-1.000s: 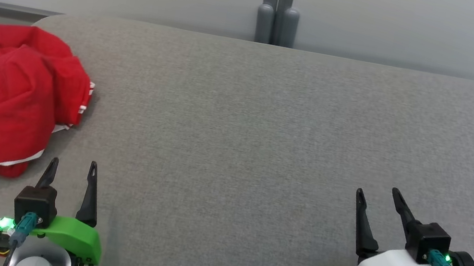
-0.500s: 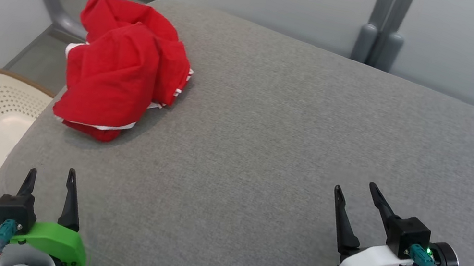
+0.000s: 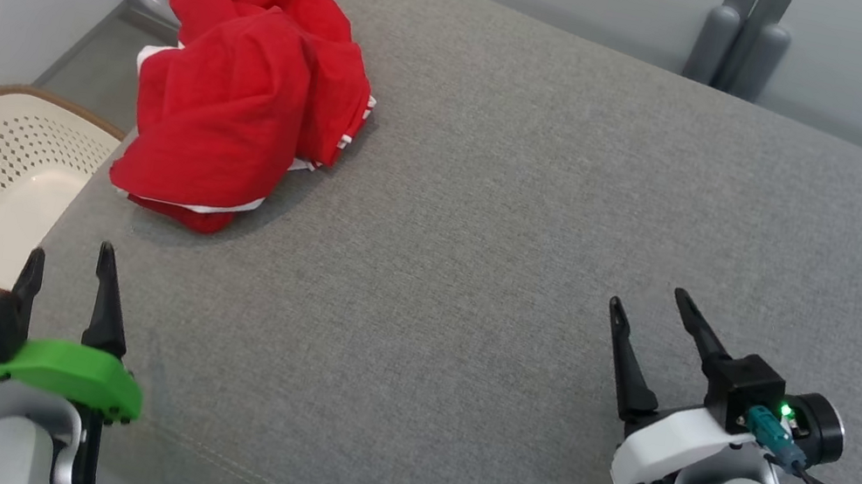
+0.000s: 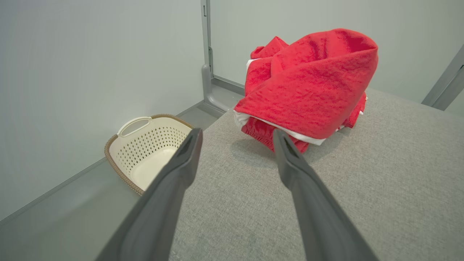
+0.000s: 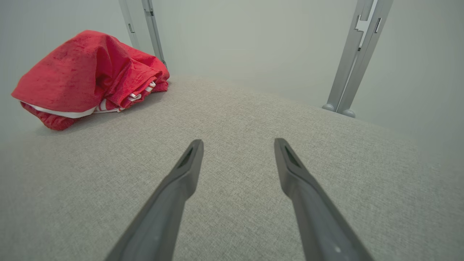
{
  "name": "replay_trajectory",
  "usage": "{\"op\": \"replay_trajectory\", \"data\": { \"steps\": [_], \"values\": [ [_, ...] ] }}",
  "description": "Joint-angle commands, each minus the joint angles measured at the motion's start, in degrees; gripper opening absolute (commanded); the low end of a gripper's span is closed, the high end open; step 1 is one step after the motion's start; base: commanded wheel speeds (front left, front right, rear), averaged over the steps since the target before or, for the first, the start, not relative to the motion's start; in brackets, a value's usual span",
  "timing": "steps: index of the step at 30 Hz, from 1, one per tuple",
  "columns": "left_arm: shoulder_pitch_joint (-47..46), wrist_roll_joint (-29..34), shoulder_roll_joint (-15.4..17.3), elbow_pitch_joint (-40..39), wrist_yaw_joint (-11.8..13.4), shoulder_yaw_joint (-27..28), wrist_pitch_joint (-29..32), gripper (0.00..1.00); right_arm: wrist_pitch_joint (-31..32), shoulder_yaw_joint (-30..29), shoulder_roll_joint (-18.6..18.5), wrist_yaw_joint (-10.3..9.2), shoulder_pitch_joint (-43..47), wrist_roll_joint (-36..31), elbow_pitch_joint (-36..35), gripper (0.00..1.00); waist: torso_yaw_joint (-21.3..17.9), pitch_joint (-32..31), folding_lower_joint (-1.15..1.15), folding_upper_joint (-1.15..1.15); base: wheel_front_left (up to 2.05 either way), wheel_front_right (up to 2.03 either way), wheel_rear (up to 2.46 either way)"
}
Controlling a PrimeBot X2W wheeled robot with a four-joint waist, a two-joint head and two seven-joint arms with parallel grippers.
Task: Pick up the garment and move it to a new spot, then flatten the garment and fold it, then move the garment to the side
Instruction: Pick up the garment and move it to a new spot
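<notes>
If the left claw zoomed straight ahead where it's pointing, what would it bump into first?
Probably the near edge of the red garment on the grey table; the left claw points at its corner, though depth is hard to judge.

A grey fabric-covered surface (image 3: 539, 234) carries a crumpled red garment (image 3: 244, 94) near its far left corner.

item: garment (image 3: 244, 94) | look: bright red cloth, white trim showing along its lower edges | state: crumpled, bunched into a loose heap of overlapping folds, not flattened | pose: a mound, one broad fold draped over the top | place: upper left of the head view, on the grey table (image 3: 543, 209), at its left edge near the rounded corner
</notes>
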Motion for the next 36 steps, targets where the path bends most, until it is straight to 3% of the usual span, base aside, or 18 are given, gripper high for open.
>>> {"op": "replay_trajectory", "data": {
  "steps": [1,7,15,21,26,27,28,29,32,36],
  "values": [
    [-2.93,0.6,0.14,0.43,-0.84,0.32,-0.04,1.0,-0.17,-0.28,-1.0,0.01,-0.86,-0.43,-0.19,1.0,-4.02,4.54,0.0,0.0,0.0,0.0,0.0],
    [-12.2,0.37,2.39,2.42,-3.27,1.76,-0.04,1.0,-0.17,-0.09,-2.92,0.01,-2.33,-0.53,-0.1,1.0,-6.97,9.1,0.0,0.0,0.0,0.0,0.0],
    [-22.76,-2.33,7.14,9.87,-3.87,-1.27,-0.02,1.0,-0.17,0.37,-4.03,0.01,-3.56,-0.22,0.47,1.0,-10.57,12.62,0.0,0.0,0.0,0.0,0.0],
    [-28.68,-4.82,10.73,22.85,-3.87,-3.6,0.03,1.0,-0.17,1.32,-4.01,0.01,-4.87,0.36,0.72,1.0,-13.46,14.48,0.0,0.0,0.0,0.0,0.0],
    [-31.27,-4.48,10.82,32.59,-3.84,-4.88,0.43,1.0,-0.17,1.04,-3.99,0.01,-5.01,0.58,1.32,1.0,-14.73,14.95,0.0,0.0,0.0,0.0,0.0],
    [-31.78,-4.66,10.73,34.03,-3.81,-4.94,0.4,0.87,-0.17,0.89,-4.05,0.01,-4.9,0.63,1.48,1.0,-14.85,14.99,0.0,0.0,0.0,0.0,0.0],
    [-32.11,-4.51,10.71,34.9,-3.78,-5.14,0.35,0.13,-0.17,0.78,-4.09,0.01,-4.85,0.69,1.59,1.0,-14.91,15.02,0.0,0.0,0.0,0.0,0.0],
    [-32.38,-4.7,10.34,35.98,-3.59,-5.13,0.27,0.0,-0.09,0.63,-4.13,0.01,-4.79,0.7,1.72,1.0,-14.93,15.01,0.0,0.0,0.0,0.0,0.0],
    [-33.67,-4.81,10.24,37.41,-3.46,-5.43,0.0,0.0,-0.04,-0.07,-3.85,0.0,-4.67,0.83,2.07,1.0,-14.79,14.5,0.0,0.0,0.0,0.0,0.0],
    [-34.18,-3.94,10.39,32.7,-3.68,-6.23,-0.12,0.0,-0.06,-0.52,-2.97,0.01,-4.39,1.23,1.72,1.0,-14.59,12.98,0.0,0.0,0.0,0.0,0.0]
  ]
}}
